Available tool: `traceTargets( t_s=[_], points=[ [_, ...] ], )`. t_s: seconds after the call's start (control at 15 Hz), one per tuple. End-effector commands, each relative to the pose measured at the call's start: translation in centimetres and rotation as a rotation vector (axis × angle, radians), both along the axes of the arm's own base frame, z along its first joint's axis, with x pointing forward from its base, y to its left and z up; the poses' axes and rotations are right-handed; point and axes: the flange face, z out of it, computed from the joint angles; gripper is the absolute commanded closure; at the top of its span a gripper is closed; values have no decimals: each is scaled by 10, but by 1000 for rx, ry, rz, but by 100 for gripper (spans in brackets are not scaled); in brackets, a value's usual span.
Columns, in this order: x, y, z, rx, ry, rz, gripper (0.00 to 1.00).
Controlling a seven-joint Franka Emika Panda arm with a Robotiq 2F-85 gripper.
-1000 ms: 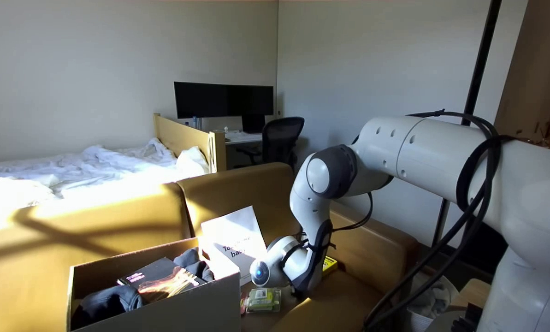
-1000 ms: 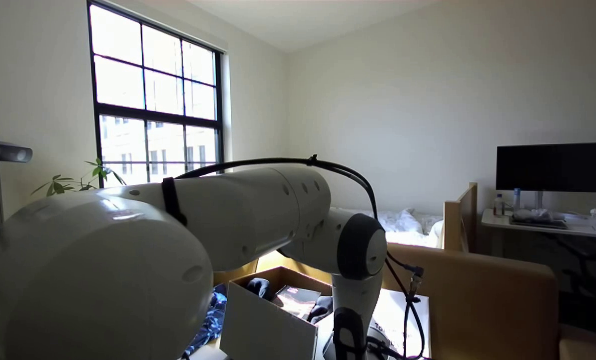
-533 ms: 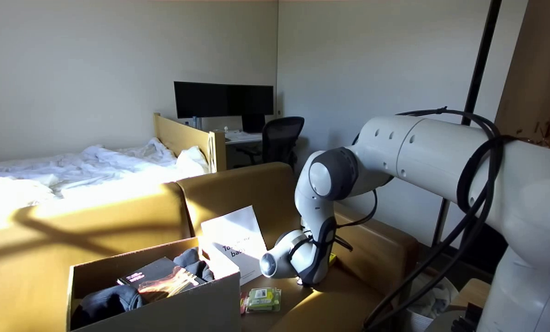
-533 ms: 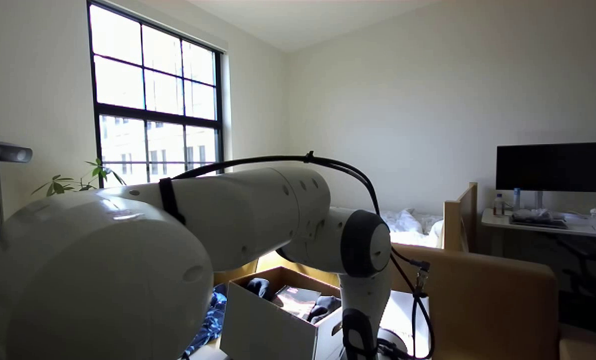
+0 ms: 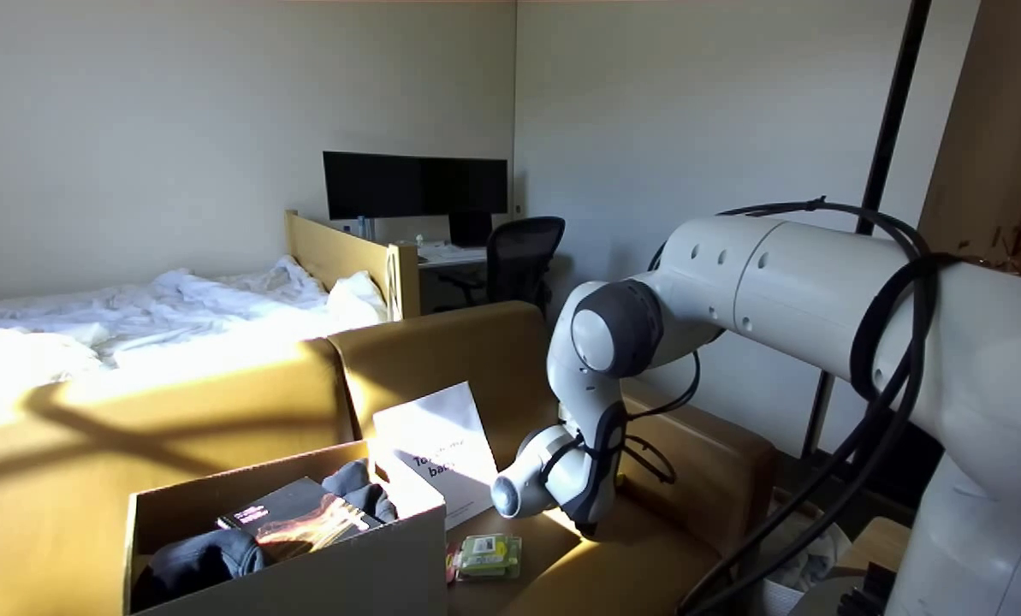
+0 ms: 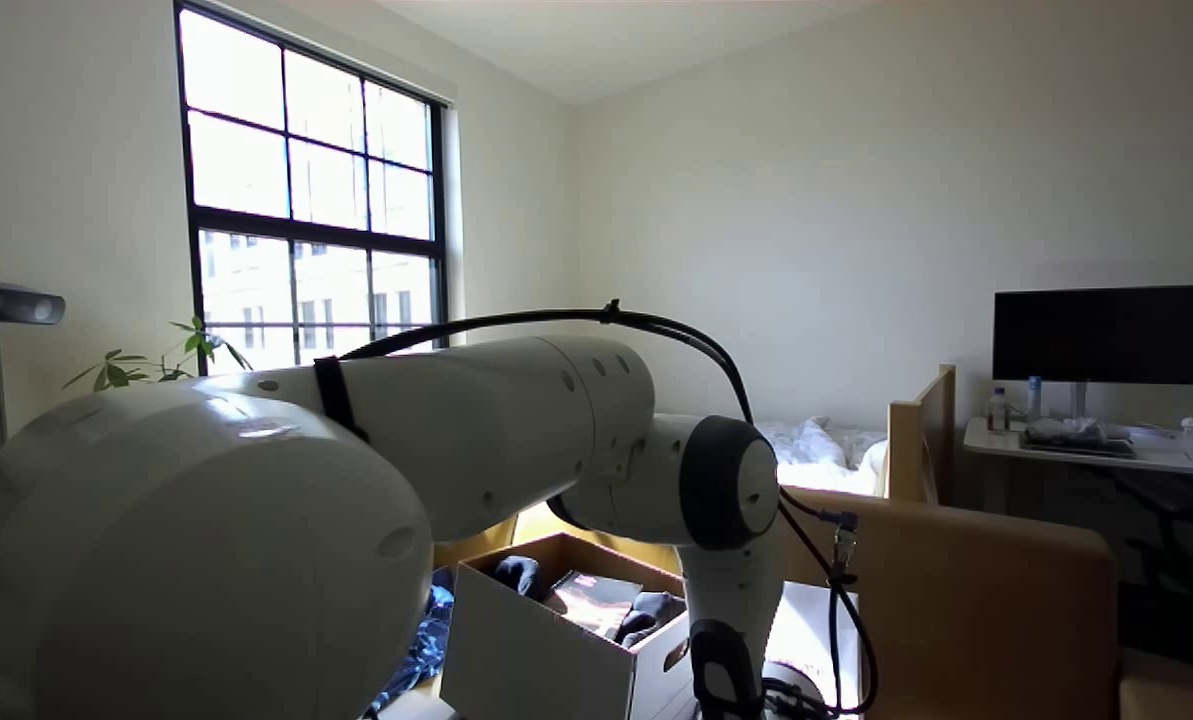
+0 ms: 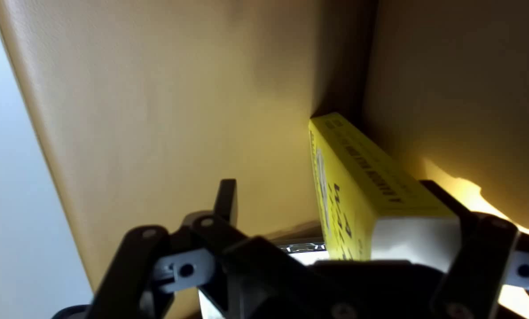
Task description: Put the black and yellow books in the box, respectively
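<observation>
In the wrist view the yellow book point(image 7: 370, 168) stands in the couch corner, its white page edges facing my gripper point(image 7: 328, 185). The jaws are apart. The book sits between them, near the right finger; a wide gap separates it from the left finger point(image 7: 227, 199). Contact on the right side cannot be made out. In an exterior view, my gripper point(image 5: 587, 529) points mostly sideways over the seat, and the arm hides nearly all of the yellow book. The black book point(image 5: 300, 518) lies on dark cloth inside the box point(image 5: 322, 573); both exterior views show book and box.
A greenish package point(image 5: 486, 556) lies on the seat beside the box. Behind it a white printed panel point(image 5: 442, 445) leans on the couch back point(image 5: 467, 359). The armrest point(image 5: 698, 479) rises past the gripper. Blue patterned cloth point(image 6: 426, 640) is left of the box.
My arm's lower end has swung right, away from the box and toward the armrest, and now covers more of the yellow book. Box, black book and greenish package have stayed put.
</observation>
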Motion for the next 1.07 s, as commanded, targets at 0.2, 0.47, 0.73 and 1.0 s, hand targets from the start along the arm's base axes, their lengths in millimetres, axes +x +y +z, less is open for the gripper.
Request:
traceTargets(
  t_s=[0.2,0.47,0.73,1.0],
  points=[
    [0,19,5,-90,-255,-26,47],
    [0,32,3,-90,-320,-27,73],
    [3,44,3,-81,-362,-19,88],
    [3,64,2,-87,-399,44,89]
  ],
)
